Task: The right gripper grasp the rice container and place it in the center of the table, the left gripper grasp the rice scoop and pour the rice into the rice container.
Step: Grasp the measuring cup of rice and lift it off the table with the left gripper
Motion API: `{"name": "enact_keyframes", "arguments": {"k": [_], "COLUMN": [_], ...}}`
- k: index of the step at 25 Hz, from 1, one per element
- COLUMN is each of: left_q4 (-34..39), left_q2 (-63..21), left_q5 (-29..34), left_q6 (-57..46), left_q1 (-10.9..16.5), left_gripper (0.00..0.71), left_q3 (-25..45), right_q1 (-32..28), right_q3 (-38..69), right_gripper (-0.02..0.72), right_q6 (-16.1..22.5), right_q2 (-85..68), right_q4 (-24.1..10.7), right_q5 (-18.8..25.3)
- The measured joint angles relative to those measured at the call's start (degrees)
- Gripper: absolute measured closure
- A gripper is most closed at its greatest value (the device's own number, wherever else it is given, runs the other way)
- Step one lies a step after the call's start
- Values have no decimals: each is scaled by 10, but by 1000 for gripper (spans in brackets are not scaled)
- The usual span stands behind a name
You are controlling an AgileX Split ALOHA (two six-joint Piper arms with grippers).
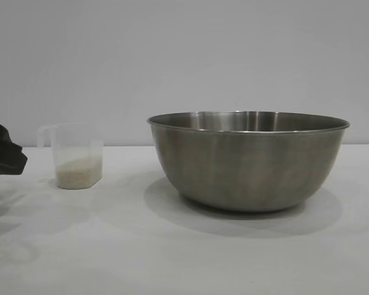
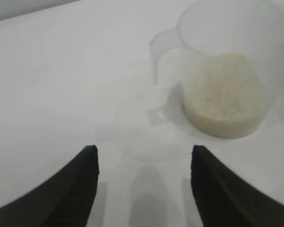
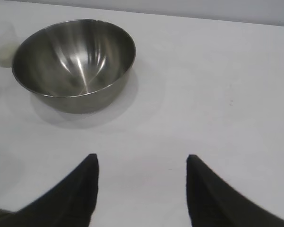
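Your left tool (image 2: 144, 158) is hanging low over the surface (image 1: 172, 246) with its fingers standing apart and nothing between them, the rice scoop (image 2: 227, 71) sitting upright just beyond them with the rice (image 2: 225, 97) lying in its bottom. Your right tool (image 3: 142, 163) is waiting with its fingers spread and holding nothing, well apart from the rice container (image 3: 73, 64), which is standing upright near the middle of the surface beside the scoop.

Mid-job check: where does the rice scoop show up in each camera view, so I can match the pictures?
Exterior view: the rice scoop stands upright left of centre, between the left gripper and the rice container.
Left wrist view: it fills the upper right, handle toward the picture's centre, rice inside.
Right wrist view: only a faint pale patch at the left edge; I cannot confirm it.
Shared landmark: the table.
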Motion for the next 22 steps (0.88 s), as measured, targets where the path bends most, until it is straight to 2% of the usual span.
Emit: {"name": "enact_keyframes", "arguments": {"k": [14, 22], "left_q4": [-2, -28], "left_q2": [52, 61], "left_q5": [-1, -1], "left_q6": [-1, -1], "left_q1": [0, 0], "left_gripper": [366, 366], "left_q3": [-61, -93], "right_q1": [0, 0], "right_q3": [0, 0], "right_gripper": [316, 316], "right_q6": [0, 0], "right_q2": [0, 0], "right_q4": [0, 0], "right_q5": [0, 0]}}
